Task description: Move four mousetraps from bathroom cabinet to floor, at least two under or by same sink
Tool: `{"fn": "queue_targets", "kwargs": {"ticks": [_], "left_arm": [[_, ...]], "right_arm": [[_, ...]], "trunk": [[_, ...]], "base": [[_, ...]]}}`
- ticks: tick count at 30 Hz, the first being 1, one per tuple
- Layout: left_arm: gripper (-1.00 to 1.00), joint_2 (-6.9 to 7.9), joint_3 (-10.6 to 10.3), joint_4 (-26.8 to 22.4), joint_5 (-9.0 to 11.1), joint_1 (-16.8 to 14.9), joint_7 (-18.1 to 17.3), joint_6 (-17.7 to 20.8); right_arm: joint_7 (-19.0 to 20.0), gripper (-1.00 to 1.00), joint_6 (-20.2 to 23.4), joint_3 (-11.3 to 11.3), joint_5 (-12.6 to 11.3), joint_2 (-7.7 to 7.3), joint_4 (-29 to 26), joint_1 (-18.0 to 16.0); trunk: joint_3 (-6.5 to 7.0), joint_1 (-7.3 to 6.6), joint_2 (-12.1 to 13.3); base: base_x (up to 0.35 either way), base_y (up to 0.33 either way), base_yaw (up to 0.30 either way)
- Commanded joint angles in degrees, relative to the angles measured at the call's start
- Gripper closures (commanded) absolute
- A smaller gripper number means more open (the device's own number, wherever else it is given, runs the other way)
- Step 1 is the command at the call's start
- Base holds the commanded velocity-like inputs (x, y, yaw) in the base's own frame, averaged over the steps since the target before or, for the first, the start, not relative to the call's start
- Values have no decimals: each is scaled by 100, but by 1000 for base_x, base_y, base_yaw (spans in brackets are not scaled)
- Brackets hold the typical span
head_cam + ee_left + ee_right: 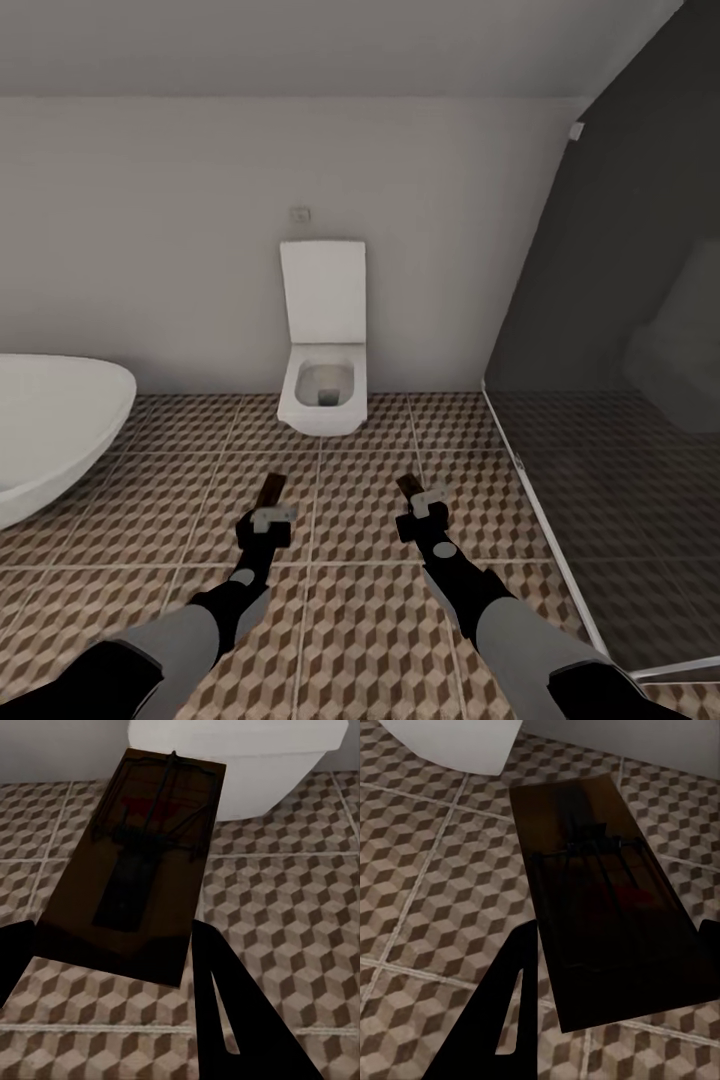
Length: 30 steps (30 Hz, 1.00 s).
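- My left gripper (268, 518) is pinched on a mousetrap (135, 862), its board jutting forward above the bathroom floor (340, 620).
- My right gripper (425, 508) pinches a second mousetrap (607, 907) the same way, level with the left one.
- The red bit on the right trap looks faint; I can barely make it out.
- A white toilet (322, 385) stands far ahead between my arms, a bathtub (50, 420) at far left, and the glass shower wall (620, 400) to the right.
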Motion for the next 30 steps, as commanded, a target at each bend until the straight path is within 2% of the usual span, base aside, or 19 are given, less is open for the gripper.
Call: {"fn": "queue_targets", "kwargs": {"ticks": [1,8,11,16,19,30], "left_arm": [[100,-5,-53,8,14,-4,50,-10],[100,-11,-53,14,14,-4,50,-10],[100,-13,-53,15,14,-4,50,-10],[100,-14,-53,15,14,-4,50,-10],[100,-16,-53,15,14,-4,50,-10],[100,-25,-53,15,14,-4,50,-10]], "right_arm": [[-52,100,-4,22,47,0,7,-5],[-47,100,-6,22,47,0,7,-5],[-45,100,-144,23,46,0,7,6],[-48,100,-1009,22,47,-19,143,33],[-51,100,-1217,22,50,-18,300,37],[-52,100,-1317,22,47,-18,399,39]], "trunk": [[-32,22,-44],[-222,176,-325],[-288,242,-445],[-382,352,-646],[-437,418,-766],[-635,659,-1207]], "base": [[0,0,0],[0,0,0],[0,0,0],[0,0,0],[0,0,0],[0,0,0]]}}
